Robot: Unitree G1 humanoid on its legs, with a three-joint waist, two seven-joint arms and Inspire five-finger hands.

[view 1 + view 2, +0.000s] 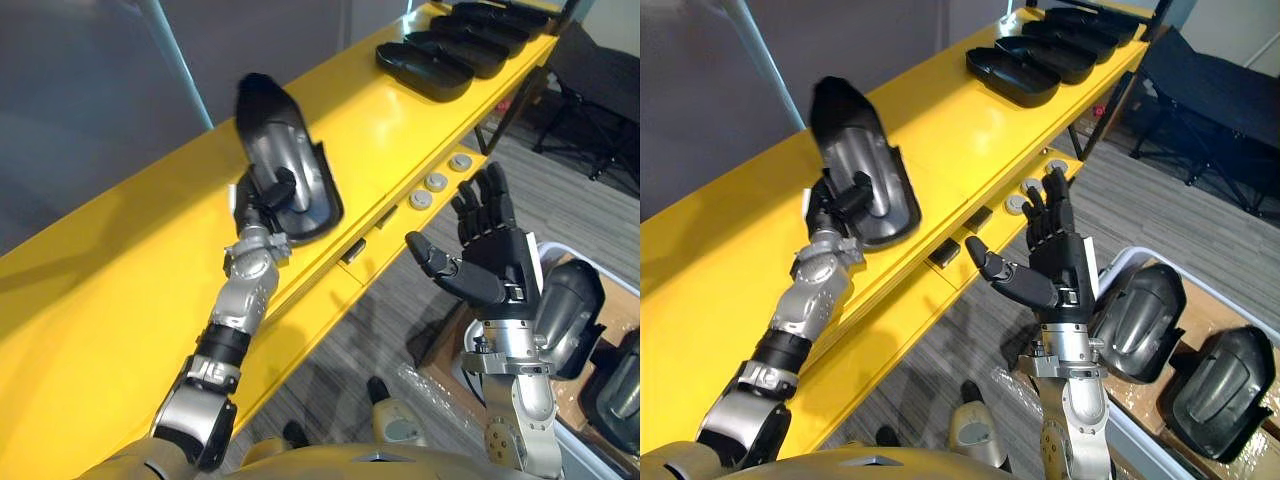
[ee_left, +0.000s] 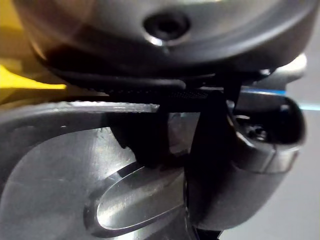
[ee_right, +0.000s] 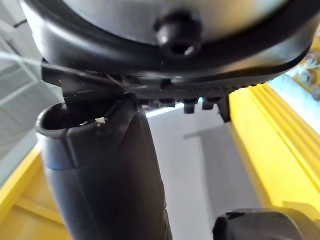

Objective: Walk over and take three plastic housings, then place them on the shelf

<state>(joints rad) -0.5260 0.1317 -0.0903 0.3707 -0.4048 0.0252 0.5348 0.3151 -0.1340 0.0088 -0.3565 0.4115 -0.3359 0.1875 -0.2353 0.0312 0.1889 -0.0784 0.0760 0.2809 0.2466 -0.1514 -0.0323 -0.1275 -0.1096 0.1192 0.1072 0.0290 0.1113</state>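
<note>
**Inspector:** Report from the left side.

**Assistant:** The left hand (image 1: 262, 200) is raised over the yellow shelf (image 1: 110, 260). Its thumb and fingers are clamped on one plastic housing (image 1: 292, 165). The housing is tilted, with its narrow end uppermost and its grey hollow face toward the head camera. I cannot tell whether its lower end touches the shelf top. In the left wrist view the thumb lies across the housing's shiny inner surface (image 2: 75, 190).

**Inspector:** What is on the shelf itself?

**Assistant:** A row of black housings (image 1: 425, 68) lies at the far end, each just beside the next and well apart from the held one. Round silver knobs (image 1: 436, 182) sit along a lower ledge at the shelf's front.

**Inspector:** And the right hand?

**Assistant:** The right hand (image 1: 495, 262) is in the air off the shelf's front edge, near the knobs and above the grey floor (image 1: 350, 340). Its fingers are straight and spread with the thumb held out, and it holds nothing.

**Inspector:** Anything further right?

**Assistant:** Two more dark housings (image 1: 1140, 320) lie side by side in a white-rimmed bin (image 1: 1122, 262), just beyond the right wrist. A dark folding chair (image 1: 1200, 90) stands on the floor past the shelf's far end.
</note>
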